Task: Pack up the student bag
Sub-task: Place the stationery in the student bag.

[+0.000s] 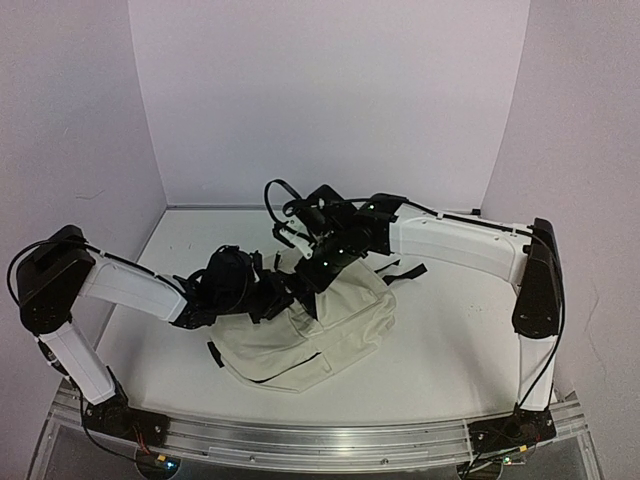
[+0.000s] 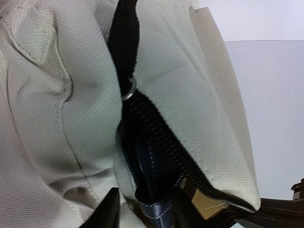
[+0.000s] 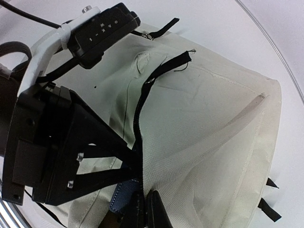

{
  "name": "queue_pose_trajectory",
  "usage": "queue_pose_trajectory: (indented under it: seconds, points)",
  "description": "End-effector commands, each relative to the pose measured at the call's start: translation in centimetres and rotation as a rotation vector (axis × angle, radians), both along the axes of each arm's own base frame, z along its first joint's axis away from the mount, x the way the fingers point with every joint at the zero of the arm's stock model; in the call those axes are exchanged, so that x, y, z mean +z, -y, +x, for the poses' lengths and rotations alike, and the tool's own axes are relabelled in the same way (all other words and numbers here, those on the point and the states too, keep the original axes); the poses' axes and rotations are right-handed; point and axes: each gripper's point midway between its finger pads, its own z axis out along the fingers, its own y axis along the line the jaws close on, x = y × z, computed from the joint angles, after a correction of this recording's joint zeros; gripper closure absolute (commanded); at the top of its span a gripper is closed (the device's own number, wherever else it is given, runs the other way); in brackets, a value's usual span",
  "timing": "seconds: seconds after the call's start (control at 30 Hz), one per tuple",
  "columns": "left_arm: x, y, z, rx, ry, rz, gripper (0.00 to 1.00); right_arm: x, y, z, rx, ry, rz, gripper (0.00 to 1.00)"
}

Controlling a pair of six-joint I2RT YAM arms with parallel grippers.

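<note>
Both at student bag (image 1: 320, 345) zipper edge: right jaws pinch it; left jaws unclear.

One cream backpack (image 1: 330, 330) and one navy blue pouch (image 2: 151, 190) are visible. Two arms stand here: left arm (image 1: 125, 285) and right arm (image 1: 455, 240).

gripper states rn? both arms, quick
Left gripper: jaws partly apart around a navy item at the mouth of the student bag; held or released cannot be told.
Right gripper: closed on the student bag's zipper edge.
</note>
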Motion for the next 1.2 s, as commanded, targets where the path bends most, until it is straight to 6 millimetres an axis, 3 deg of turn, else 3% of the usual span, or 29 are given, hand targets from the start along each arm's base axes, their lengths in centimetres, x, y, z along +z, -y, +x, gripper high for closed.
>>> queue_pose_trajectory:
  seconds: [0.0,0.23,0.4,0.53,0.63,0.73,0.8,0.97,1.1,1.17]
  points:
    - [-1.0,-0.3,-0.1,0.002,-0.004,0.020,0.75,2.6,0.0,-0.5,0.004,0.014,0.058,1.00]
    - [0.4,2.8,1.1,-0.069,0.072,-0.051,0.91,2.6,0.0,-0.6,0.006,0.007,0.061,1.00]
    - [1.6,5.2,2.3,-0.121,0.127,-0.094,0.92,2.2,-0.2,-1.1,0.023,-0.020,0.068,1.00]
    - [1.9,5.6,2.5,-0.132,0.133,-0.114,0.92,2.2,0.0,-1.1,0.021,-0.016,0.064,1.00]
    - [1.7,4.6,1.7,-0.129,0.117,-0.095,0.82,2.0,0.4,-0.9,0.012,-0.019,0.060,1.00]
    - [1.6,3.3,0.4,-0.128,0.110,-0.038,0.55,1.3,0.8,-1.0,0.009,-0.044,0.056,1.00]
    - [1.8,2.4,-0.6,-0.133,0.118,0.038,0.45,0.4,1.0,-1.4,0.022,-0.077,0.053,1.00]
    - [2.2,-2.0,-2.2,-0.072,0.103,0.211,0.29,-2.6,1.0,-3.1,0.068,-0.167,0.045,1.00]
    - [2.1,-7.2,-1.2,0.054,0.081,0.315,0.24,-5.0,0.9,-3.5,0.072,-0.212,0.020,1.00]
    - [2.6,-8.8,-0.2,0.083,0.075,0.303,0.23,-5.9,0.9,-3.4,0.073,-0.219,0.004,0.92]
